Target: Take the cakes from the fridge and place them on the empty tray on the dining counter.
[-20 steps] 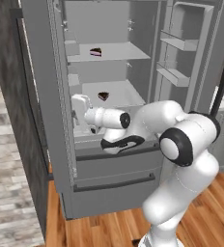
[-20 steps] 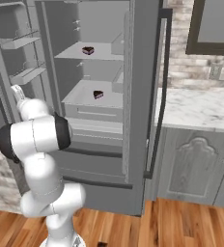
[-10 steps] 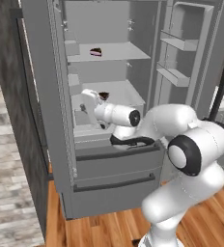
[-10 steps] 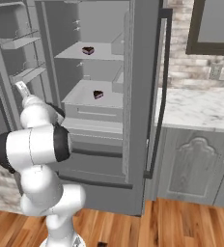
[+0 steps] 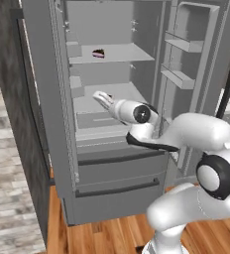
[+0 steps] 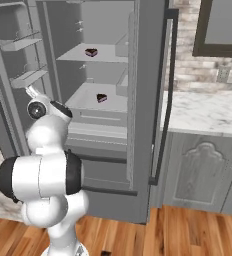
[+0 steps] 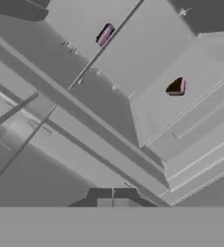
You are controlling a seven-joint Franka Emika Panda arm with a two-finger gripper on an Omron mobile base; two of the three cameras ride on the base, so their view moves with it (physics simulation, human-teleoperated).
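Room: kitchen, wood floor, fridge [image 5: 112, 168] doors open.
Upper shelf: one cake [image 6: 91, 52] near the middle.
Lower shelf: second cake [image 6: 102, 98] alone.
Fingers [image 5: 101, 96]: pressed together, empty, in front of the fridge, apart from both cakes.

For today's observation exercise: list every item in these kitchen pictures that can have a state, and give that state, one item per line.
fridge: both upper doors open, the two bottom drawers shut.
upper cake: lying on the upper shelf, untouched.
lower cake: lying on the lower shelf, untouched.
gripper: shut, holding nothing, still outside the fridge compartment.
cabinet door: shut.
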